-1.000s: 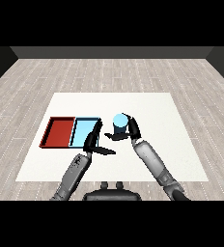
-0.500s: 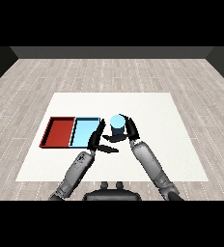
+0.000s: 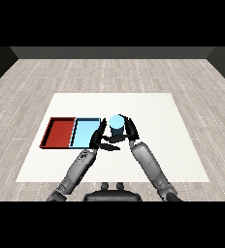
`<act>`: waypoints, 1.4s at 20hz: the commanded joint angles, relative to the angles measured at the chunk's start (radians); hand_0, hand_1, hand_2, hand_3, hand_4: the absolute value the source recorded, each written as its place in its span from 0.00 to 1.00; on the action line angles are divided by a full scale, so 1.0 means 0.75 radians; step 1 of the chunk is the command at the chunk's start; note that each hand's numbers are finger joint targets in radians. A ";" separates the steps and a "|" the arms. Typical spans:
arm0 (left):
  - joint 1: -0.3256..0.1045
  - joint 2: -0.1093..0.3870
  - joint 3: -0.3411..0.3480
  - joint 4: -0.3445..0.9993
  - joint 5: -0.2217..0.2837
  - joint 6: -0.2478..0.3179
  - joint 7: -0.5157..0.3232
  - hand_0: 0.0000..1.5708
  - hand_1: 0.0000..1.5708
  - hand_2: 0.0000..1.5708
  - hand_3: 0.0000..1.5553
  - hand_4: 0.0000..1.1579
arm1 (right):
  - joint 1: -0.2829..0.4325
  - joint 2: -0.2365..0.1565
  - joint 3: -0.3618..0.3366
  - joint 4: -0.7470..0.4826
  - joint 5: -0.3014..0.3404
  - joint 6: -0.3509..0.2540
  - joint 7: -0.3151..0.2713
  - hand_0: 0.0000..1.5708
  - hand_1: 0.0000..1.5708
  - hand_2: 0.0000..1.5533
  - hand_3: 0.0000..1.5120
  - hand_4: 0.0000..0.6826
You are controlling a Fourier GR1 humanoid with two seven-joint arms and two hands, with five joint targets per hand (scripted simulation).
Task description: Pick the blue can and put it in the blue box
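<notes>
Right hand (image 3: 126,131) hides blue can (image 3: 117,125) lower half.

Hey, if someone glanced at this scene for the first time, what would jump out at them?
First the blue can, held in the right hand near the middle of the white table, just right of the trays. Next, the red tray and light blue tray side by side at left, with the left hand at the blue tray's right edge.

One blue can (image 3: 117,124), one red tray (image 3: 59,133), one light blue tray (image 3: 83,133), two hands
</notes>
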 commanded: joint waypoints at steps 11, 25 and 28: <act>0.047 0.000 -0.125 -0.060 0.065 0.019 -0.025 0.00 0.00 0.00 0.00 0.00 | -0.046 0.009 0.126 0.002 -0.027 -0.047 0.042 0.95 0.95 0.94 0.91 0.80; -0.237 0.000 -0.190 0.241 0.309 0.249 -0.139 1.00 1.00 1.00 0.98 1.00 | -0.048 0.009 0.109 0.084 -0.108 -0.067 -0.076 0.95 0.95 0.94 0.91 0.83; -0.066 0.025 -0.176 0.003 0.158 0.265 -0.039 1.00 1.00 1.00 0.96 0.99 | -0.021 -0.025 0.086 -0.103 -0.059 -0.024 0.086 0.95 0.95 0.94 0.91 0.82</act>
